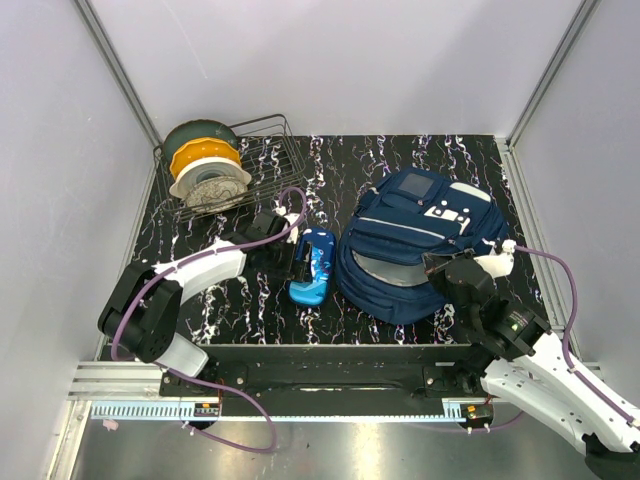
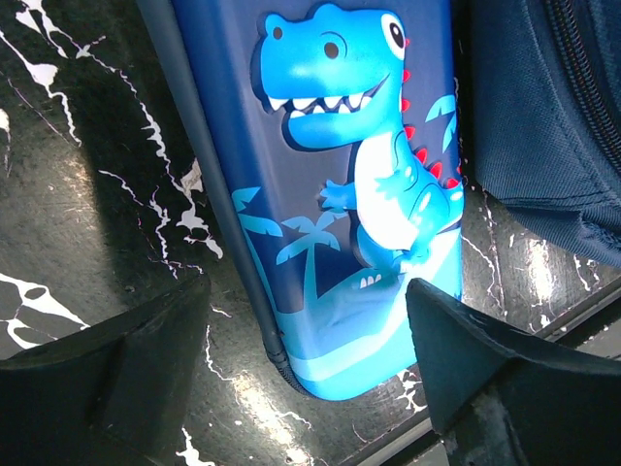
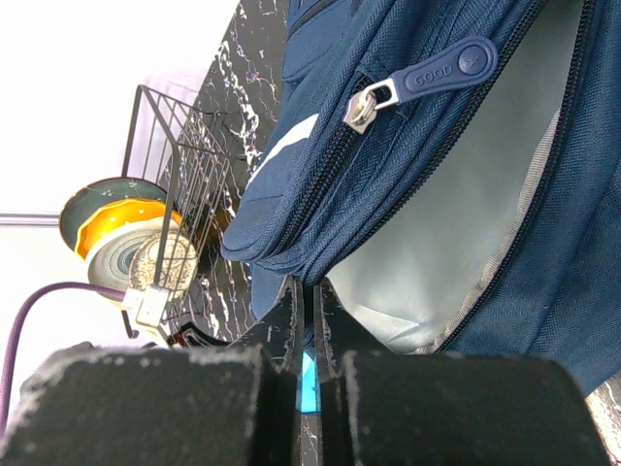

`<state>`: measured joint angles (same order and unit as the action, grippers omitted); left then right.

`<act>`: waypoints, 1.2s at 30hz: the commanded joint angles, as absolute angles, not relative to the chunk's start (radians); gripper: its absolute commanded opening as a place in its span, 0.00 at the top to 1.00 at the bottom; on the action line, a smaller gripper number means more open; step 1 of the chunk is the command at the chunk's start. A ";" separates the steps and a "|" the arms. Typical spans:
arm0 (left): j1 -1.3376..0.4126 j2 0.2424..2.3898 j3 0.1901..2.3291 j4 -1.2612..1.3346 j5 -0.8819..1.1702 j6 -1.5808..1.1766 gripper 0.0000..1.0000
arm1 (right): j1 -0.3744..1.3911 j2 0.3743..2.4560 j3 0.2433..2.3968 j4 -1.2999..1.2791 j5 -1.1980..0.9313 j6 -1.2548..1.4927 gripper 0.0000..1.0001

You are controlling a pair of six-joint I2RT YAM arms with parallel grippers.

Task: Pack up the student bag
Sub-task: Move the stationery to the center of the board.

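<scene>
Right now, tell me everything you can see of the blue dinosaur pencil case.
The pencil case is a glossy, hard-looking navy shell with a bright blue cartoon dinosaur and palm trees, zipper along its edge, closed. It lies flat on the black marbled table, close beside the student bag. The open left gripper straddles its lower end; contact unclear.

Count: 1 navy backpack [image 1: 420, 235], 1 blue dinosaur pencil case [image 1: 312, 268], 1 wire dish rack [image 1: 275, 160], 4 dishes [image 1: 207, 170] standing in that rack, 2 purple cables [image 1: 290, 195].
</scene>
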<state>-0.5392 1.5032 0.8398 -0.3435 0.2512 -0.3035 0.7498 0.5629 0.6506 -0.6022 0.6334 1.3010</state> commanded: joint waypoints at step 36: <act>-0.537 1.198 0.759 -0.170 -0.019 -0.532 0.01 | 0.750 0.618 0.621 -0.317 0.507 1.160 0.97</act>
<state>-0.5392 1.2232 0.7528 -0.1841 0.0105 -0.5159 0.7456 0.6964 0.6163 -0.3443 0.5018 1.1679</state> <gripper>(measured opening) 0.988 0.032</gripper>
